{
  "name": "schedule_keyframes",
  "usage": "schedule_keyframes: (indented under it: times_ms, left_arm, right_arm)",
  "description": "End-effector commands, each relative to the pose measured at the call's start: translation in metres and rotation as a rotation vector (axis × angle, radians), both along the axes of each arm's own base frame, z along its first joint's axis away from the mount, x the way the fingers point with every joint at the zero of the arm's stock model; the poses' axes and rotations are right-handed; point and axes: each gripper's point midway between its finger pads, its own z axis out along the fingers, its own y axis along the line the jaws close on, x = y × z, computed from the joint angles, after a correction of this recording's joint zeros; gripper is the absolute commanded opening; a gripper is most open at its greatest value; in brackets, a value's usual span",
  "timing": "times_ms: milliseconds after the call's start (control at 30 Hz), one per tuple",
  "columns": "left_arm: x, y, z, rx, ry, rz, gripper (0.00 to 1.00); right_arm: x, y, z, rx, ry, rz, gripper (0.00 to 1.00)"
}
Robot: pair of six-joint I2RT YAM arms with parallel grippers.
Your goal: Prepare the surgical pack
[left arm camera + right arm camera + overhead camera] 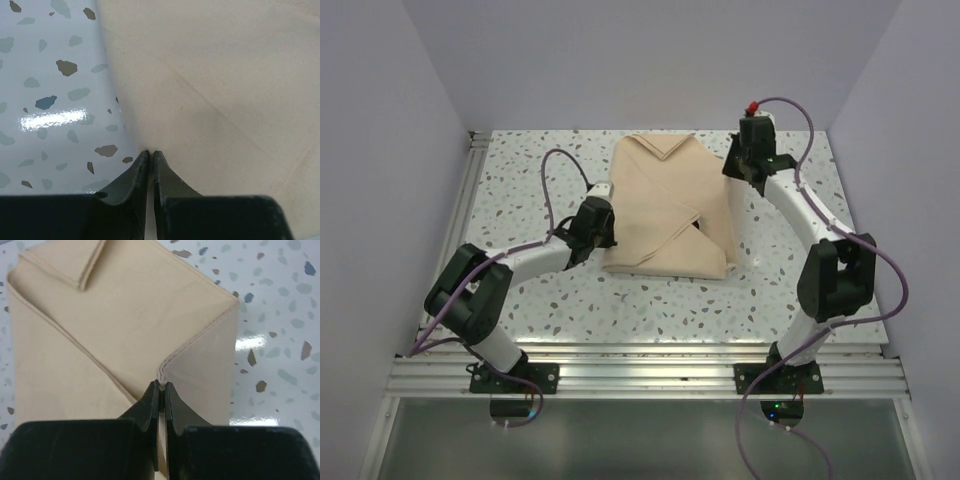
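On the table (520, 180), pack position: we find the tan cloth bundle (670, 210) at mid-width, closer to the far edge than to the near one, and lying between the two arms.
Pack long axis: it runs far edge to near edge, slightly skewed. The folded triangular flap is at the far end and the squarer end faces the arm bases.
Pack condition: it is wrapped, with flaps crossing diagonally. A small dark gap shows where the folds meet right of its middle. We see no tray, instruments or packets.
Left gripper (610, 232): it sits at the bundle's left edge, toward the near-left corner, so the bundle lies directly to its right. In the wrist view the jaws are drawn almost together on the cloth edge, and a pale sliver between them appears to be cloth.
Right gripper (733, 170): it sits at the bundle's far-right corner, so the bundle lies to its left. Its wrist view shows the jaws closed on the hemmed corner of a flap.
Nearer arm: neither, as both touch the bundle on opposite sides.
Governing relation: we judge that any pull across the short axis would draw each flap over the middle, toward the opposite gripper.
Risk: in our judgement, uneven pulls could drag the whole bundle sideways.
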Motion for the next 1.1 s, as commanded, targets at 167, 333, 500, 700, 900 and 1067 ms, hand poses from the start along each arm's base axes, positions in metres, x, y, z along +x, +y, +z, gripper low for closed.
schedule_keyframes:
  times_ms: [167,333,500,700,900,1067]
  left_arm:
    - [0.015,-0.006,0.009,0.046,-0.054,-0.016,0.07]
    - [0.014,-0.009,0.009,0.067,-0.068,-0.022,0.05]
    - [0.013,-0.013,0.011,0.089,-0.083,-0.03,0.04]
    - [0.013,-0.014,0.016,0.104,-0.105,-0.032,0.04]
    - [0.012,-0.017,0.02,0.103,-0.119,-0.04,0.04]
    - [0.011,-0.018,0.02,0.111,-0.128,-0.041,0.04]
  right_arm:
    - [0.026,0.111,0.037,0.071,-0.077,0.14,0.0]
    - [0.026,0.191,0.037,0.111,-0.093,0.24,0.0]
    - [0.022,0.248,0.025,0.146,-0.089,0.308,0.0]
    - [0.017,0.292,0.01,0.229,-0.091,0.356,0.0]
    - [0.014,0.318,0.001,0.296,-0.083,0.382,0.0]
    - [0.012,0.337,-0.01,0.343,-0.061,0.405,0.0]
